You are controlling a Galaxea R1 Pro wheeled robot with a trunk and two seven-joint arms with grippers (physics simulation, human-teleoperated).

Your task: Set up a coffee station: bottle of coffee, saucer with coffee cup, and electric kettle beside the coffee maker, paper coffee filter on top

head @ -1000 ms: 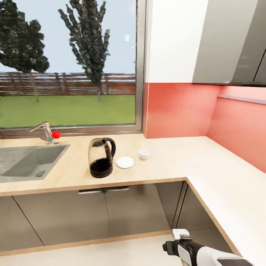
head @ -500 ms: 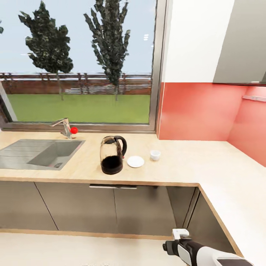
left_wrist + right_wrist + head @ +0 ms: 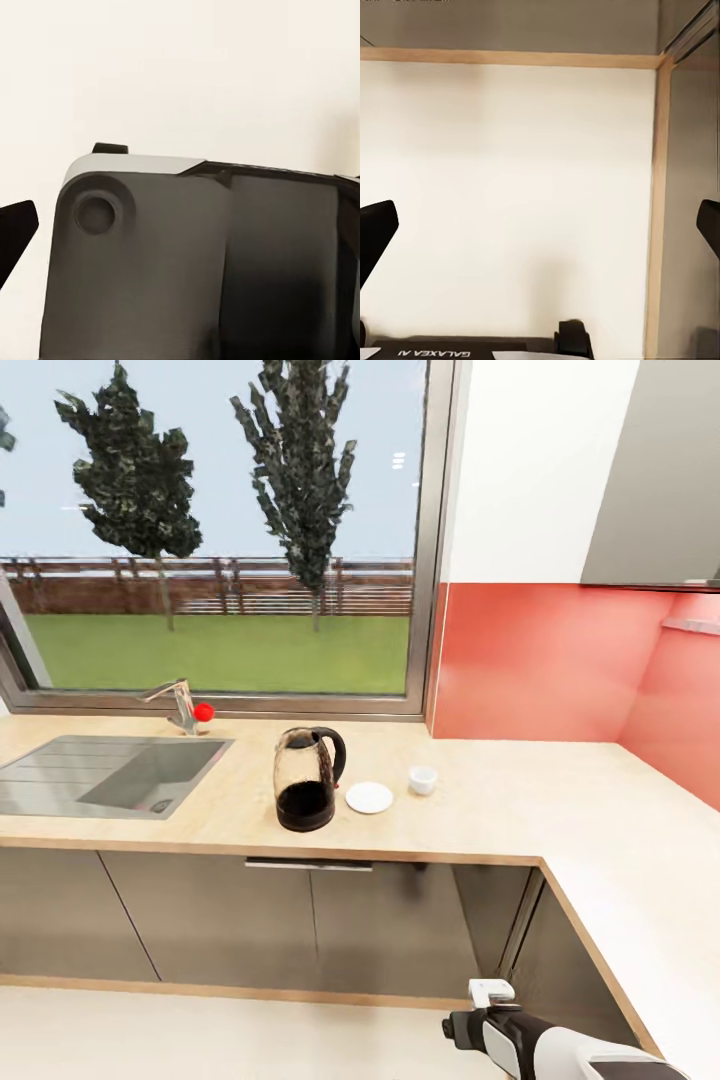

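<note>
My right arm hung low at the lower edge of the head view, its white and black forearm angled across the frame with the wrist end toward the left. In the right wrist view the right gripper showed two dark fingertips spread wide, with nothing between them. The left wrist camera looked onto a grey part of my own body (one dark fingertip at the edge).

— Where can we reach in on the counter?

— From the right: bare wood past the cup. Left of it, the saucer lies just beside the kettle, so that gap is tight; the sink opens well apart.
</note>
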